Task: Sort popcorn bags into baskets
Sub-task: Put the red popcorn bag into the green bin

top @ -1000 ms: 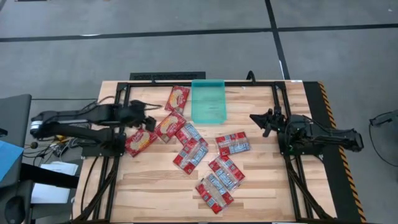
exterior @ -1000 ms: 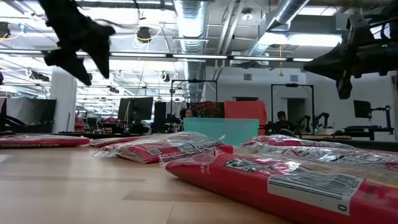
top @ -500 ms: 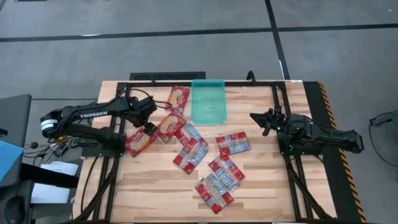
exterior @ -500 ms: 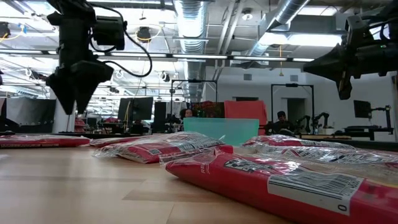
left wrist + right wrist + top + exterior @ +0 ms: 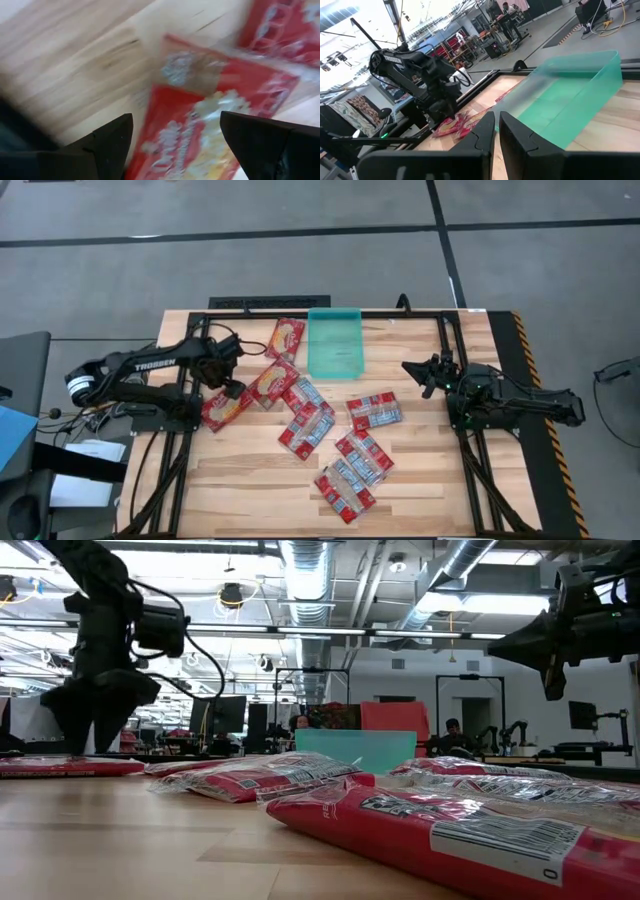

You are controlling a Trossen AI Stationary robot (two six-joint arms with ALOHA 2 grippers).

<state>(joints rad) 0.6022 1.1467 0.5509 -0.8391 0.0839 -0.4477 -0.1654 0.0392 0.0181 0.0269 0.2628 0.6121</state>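
Several red popcorn bags lie flat on the wooden table, spread from the far left (image 5: pixel 286 338) to the near middle (image 5: pixel 344 494). The teal basket (image 5: pixel 334 342) stands at the far edge, nothing in it that I can see. My left gripper (image 5: pixel 226 389) points down, open, just above the leftmost bag (image 5: pixel 227 408). In the left wrist view that bag's yellow popcorn picture (image 5: pixel 200 120) shows between the spread fingers (image 5: pixel 175 137). My right gripper (image 5: pixel 416 371) hovers shut at the right, above the table, facing the basket (image 5: pixel 570 95).
Black frame rails (image 5: pixel 450 410) run along both sides of the table and its far edge. Bare wood lies near the left and right edges. The other bags crowd the middle, right of the leftmost one (image 5: pixel 60 767). People and desks show in the room beyond.
My left gripper has tipped from a slant to pointing down and has dropped from high above the table to just over the leftmost bag, shifting slightly toward the left and near edges. The bags have kept still.
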